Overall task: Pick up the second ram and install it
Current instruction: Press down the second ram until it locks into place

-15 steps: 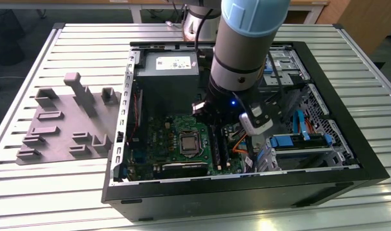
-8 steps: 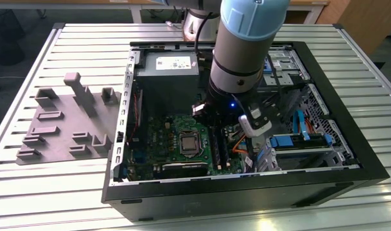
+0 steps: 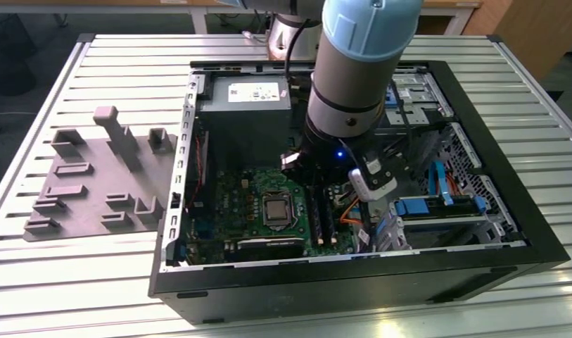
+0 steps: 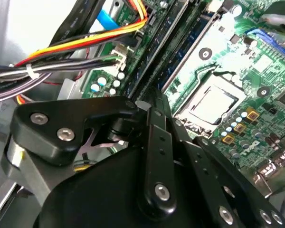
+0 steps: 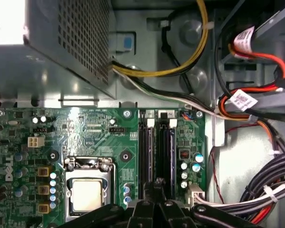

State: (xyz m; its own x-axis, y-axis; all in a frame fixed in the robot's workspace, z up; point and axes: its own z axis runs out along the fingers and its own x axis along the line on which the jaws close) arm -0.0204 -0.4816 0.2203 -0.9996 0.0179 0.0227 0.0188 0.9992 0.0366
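Observation:
In the first wrist view, black memory slots (image 5: pixel 149 152) run beside the processor socket (image 5: pixel 88 192) on the green motherboard (image 5: pixel 85 128). A dark blue stick that looks like the second ram (image 5: pixel 167 154) sits seated in the slot farther from the socket. It also appears as a blue strip, the ram (image 4: pixel 194 34), in the second wrist view. My gripper (image 5: pixel 155 184) hangs just above these slots. Its fingers are brought together and look shut, with nothing visible between them. Black finger linkages (image 4: pixel 154 142) hide the fingertips in the second wrist view.
The open black computer case (image 3: pixel 511 232) lies on a slatted metal table (image 3: pixel 79 282). The arm (image 3: pixel 356 84) reaches down into it. Cable bundles (image 5: pixel 270 190) and orange wires (image 4: pixel 85 42) crowd one side of the slots. The power supply (image 3: pixel 243 95) is at the far end. A grey fixture plate (image 3: pixel 89 183) lies at the exterior view's left.

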